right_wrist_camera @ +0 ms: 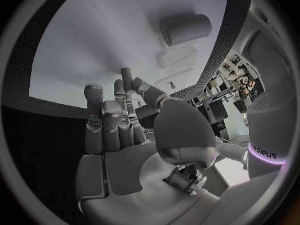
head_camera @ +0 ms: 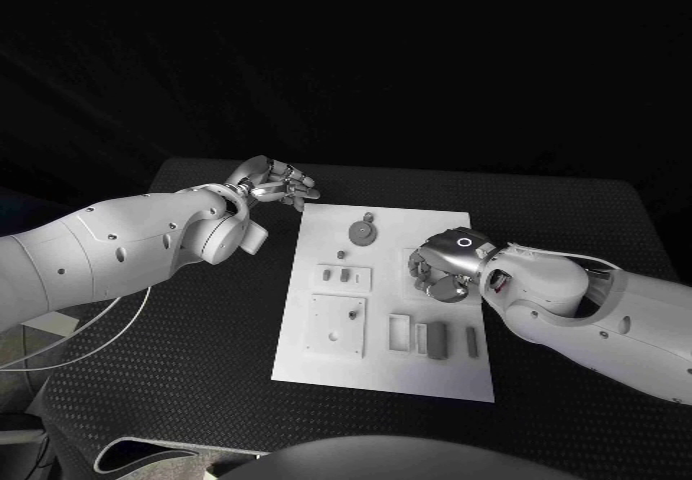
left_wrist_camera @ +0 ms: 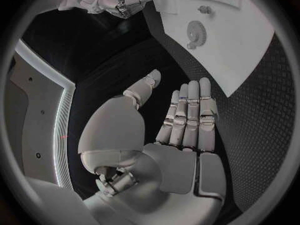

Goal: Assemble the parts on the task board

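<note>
In the head view the right hand [head_camera: 441,268] covers part of the task board [head_camera: 325,360], so anything lying under it is hidden. The small parts [head_camera: 345,274] on the board are too small to tell their shapes. The far end of the surface [head_camera: 577,210] fades into darkness. In the left wrist view the task board [left_wrist_camera: 250,50] is cut off by the circle's rim.

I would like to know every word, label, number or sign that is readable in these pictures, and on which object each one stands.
Dark lettering on the pale cover of the right arm's wrist: "sharpa".
Task board: no readable text.
Parts such as the gear: no marks legible.
Left hand and right hand: no text visible.
</note>
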You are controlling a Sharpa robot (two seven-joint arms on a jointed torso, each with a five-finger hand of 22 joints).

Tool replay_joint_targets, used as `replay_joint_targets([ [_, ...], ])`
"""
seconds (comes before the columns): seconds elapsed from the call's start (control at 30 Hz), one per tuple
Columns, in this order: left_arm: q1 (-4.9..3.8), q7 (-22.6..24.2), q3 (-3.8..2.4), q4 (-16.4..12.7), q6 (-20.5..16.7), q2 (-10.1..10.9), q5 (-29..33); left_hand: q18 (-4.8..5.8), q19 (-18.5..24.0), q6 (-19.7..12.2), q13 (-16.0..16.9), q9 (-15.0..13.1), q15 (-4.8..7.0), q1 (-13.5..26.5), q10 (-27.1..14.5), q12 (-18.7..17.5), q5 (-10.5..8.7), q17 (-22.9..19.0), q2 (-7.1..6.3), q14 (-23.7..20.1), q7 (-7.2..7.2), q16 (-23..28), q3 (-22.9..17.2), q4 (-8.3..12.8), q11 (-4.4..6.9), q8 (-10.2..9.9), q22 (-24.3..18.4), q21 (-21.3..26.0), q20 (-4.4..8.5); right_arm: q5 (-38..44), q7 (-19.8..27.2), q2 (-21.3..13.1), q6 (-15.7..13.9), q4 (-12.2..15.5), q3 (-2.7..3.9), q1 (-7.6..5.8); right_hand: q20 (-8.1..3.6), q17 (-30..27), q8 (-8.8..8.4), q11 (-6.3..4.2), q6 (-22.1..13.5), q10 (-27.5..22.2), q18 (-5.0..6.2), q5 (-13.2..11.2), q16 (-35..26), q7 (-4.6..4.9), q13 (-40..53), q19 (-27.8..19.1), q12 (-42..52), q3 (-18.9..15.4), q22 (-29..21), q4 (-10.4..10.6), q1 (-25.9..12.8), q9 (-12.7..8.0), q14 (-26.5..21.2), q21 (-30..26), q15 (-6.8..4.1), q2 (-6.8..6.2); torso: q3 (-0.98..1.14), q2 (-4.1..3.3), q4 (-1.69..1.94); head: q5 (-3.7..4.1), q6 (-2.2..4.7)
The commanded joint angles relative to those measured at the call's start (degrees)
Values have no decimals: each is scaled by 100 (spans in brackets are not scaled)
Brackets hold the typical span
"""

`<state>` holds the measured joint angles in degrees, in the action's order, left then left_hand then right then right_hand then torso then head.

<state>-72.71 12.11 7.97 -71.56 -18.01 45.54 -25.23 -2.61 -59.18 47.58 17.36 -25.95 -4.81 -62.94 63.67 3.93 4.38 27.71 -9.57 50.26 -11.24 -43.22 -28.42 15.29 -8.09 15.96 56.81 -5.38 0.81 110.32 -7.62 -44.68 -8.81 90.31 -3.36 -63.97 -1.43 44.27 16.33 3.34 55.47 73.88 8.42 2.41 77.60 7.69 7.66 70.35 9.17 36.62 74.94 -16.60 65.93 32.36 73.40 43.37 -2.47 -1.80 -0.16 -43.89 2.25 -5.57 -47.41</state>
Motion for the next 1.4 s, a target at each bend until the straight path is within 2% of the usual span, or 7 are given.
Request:
replay_joint_targets([
  [0.03,-7,60,-4,-11,62,-5,8,-106,-17,-44,-4,-1,-15,-13,-28,4,-21,7,32,5,-6,38,28,3,-1,2,-9,40,-8,171,31,3,-236,50,0,5,-12,11,33,-26,59,95,658,32,12,-3,25,43,50,42,105,4,18,-5,-32,17,-81,68,-2,3,0,-6,-3],
  [0.43,-6,67,-4,-15,51,3,8,-106,-18,-45,-3,-2,-14,-14,-28,4,-22,12,36,7,-6,41,29,4,0,2,-9,41,-8,276,13,-113,-522,297,19,4,-29,35,81,-73,159,207,658,32,34,-42,68,78,73,71,113,1,65,0,-20,56,-128,40,-5,3,-2,-28,11],
  [0.63,-5,67,-4,-17,44,6,8,-106,-19,-46,-3,-2,-14,-15,-27,4,-22,15,37,7,-6,43,30,4,0,3,-10,42,-8,297,-24,-184,-497,580,153,-3,-32,39,87,-79,172,219,658,32,37,-48,73,81,74,72,113,1,70,2,-18,62,-133,32,-4,2,-3,-40,18],
  [0.73,-5,69,-4,-17,41,4,8,-106,-19,-47,-3,-2,-14,-16,-28,4,-22,16,37,8,-6,43,30,5,0,3,-10,43,-8,297,-27,-203,-500,777,190,-13,-33,39,90,-81,177,225,658,32,37,-50,76,81,75,73,114,1,73,3,-18,64,-136,28,-7,3,-2,-69,21],
  [1.03,-5,74,-5,0,24,-26,8,-107,-20,-48,-3,-2,-14,-19,-28,4,-21,20,40,9,-6,46,30,7,0,3,-10,44,-7,293,34,246,-490,999,192,-15,-36,41,93,-84,183,233,658,32,37,-52,80,82,74,75,114,2,76,3,-17,68,-139,26,1,2,-11,-169,2],
  [1.13,-5,76,-5,19,28,-51,8,-107,-20,-48,-3,-2,-14,-19,-28,4,-21,21,40,9,-6,47,31,7,0,3,-10,45,-7,371,63,557,-487,942,157,-7,-37,41,93,-85,183,234,658,32,36,-52,81,82,73,78,114,1,79,3,-17,68,-140,28,-6,6,-8,-188,5],
  [1.4,-5,70,-5,41,29,-107,8,-106,-21,-48,-3,-2,-14,-19,-28,4,-21,24,42,10,-6,49,31,7,0,4,-11,46,-8,520,113,1075,-469,732,-48,149,-40,41,92,-86,183,234,658,32,36,-53,82,81,71,82,114,-1,87,2,-18,70,-142,31,-16,9,12,-275,-6],
])
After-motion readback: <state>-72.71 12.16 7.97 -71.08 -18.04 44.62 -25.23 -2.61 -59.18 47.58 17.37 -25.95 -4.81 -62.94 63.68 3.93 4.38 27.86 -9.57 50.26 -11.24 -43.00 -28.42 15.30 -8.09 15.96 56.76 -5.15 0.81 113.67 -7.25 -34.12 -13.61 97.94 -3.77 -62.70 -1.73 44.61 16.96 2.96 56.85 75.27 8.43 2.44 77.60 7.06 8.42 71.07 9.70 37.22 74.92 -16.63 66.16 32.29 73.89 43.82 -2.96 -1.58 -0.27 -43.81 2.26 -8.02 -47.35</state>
